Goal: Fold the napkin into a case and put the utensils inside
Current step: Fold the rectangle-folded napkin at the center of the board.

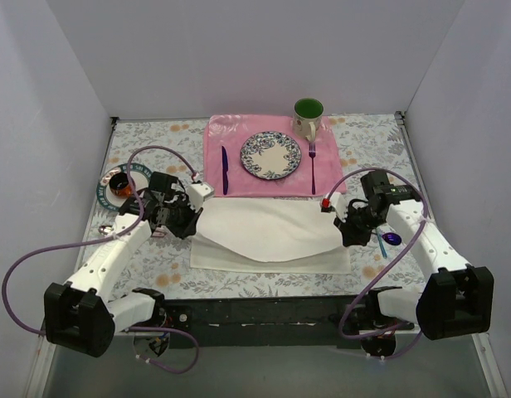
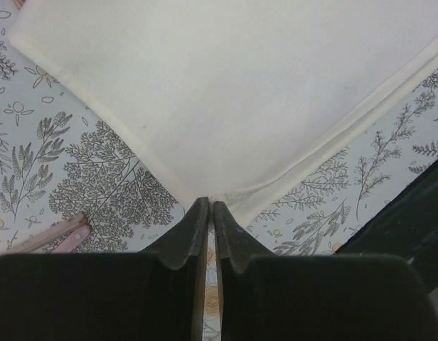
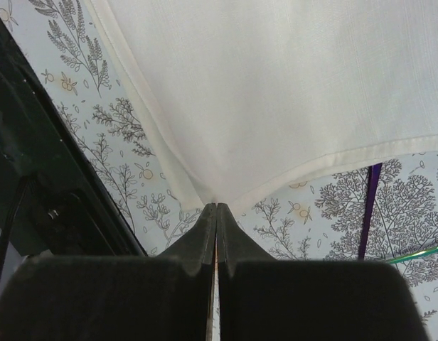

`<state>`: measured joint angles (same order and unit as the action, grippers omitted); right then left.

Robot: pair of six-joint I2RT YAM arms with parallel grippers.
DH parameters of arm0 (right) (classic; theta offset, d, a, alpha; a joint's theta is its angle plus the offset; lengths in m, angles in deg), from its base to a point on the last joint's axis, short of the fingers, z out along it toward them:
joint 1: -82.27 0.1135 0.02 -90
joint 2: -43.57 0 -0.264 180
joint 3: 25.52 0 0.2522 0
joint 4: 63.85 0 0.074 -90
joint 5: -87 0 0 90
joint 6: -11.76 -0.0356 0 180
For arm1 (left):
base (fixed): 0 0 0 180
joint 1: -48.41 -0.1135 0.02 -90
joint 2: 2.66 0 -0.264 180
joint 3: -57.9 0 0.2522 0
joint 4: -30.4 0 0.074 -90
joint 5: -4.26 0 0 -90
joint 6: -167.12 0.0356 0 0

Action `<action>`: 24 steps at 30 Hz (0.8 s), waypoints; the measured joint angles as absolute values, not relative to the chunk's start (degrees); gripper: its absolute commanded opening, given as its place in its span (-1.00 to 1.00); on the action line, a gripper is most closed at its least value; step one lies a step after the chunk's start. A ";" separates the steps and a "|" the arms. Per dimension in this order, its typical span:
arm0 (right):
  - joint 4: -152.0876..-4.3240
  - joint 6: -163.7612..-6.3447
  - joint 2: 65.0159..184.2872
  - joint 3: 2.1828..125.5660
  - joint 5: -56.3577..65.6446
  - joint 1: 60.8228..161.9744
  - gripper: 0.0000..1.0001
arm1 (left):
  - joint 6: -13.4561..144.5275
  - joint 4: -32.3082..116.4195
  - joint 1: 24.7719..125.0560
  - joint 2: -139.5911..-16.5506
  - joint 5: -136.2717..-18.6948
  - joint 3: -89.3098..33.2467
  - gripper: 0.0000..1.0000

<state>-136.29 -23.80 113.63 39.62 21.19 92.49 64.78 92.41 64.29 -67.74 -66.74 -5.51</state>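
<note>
The cream-white napkin [image 1: 268, 236] lies in the middle of the table, its upper layer lifted and sagging between my two grippers. My left gripper [image 1: 192, 217] is shut on the napkin's left corner [image 2: 212, 193]. My right gripper [image 1: 347, 222] is shut on the right corner [image 3: 216, 195]. The napkin fills the top of both wrist views. The iridescent utensils [image 1: 386, 240], a spoon with a purple bowl among them, lie on the table just right of my right gripper. A purple handle [image 3: 367, 213] and a teal one [image 3: 418, 254] show in the right wrist view.
A pink placemat [image 1: 239, 133] behind the napkin holds a patterned plate [image 1: 271, 155], a dark purple knife [image 1: 225, 170] and a dark purple fork [image 1: 313, 166]. A green mug [image 1: 308, 116] stands at the back. A saucer with an orange cup [image 1: 117, 184] is at left.
</note>
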 measured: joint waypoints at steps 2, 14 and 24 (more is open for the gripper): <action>-137.51 -23.54 112.67 39.96 21.19 92.49 -0.97 | 64.95 93.68 64.29 -66.94 -66.11 -5.86 -1.00; -138.49 -22.25 110.44 36.93 21.06 92.49 -0.97 | 65.98 95.56 64.29 -66.15 -64.71 -4.20 -1.00; -132.39 -22.58 117.70 32.73 19.96 92.49 -0.97 | 67.03 90.35 64.29 -70.98 -66.22 4.41 -1.00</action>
<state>-132.39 -22.58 117.70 32.73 19.96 92.49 67.03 90.35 64.29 -70.98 -66.22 4.41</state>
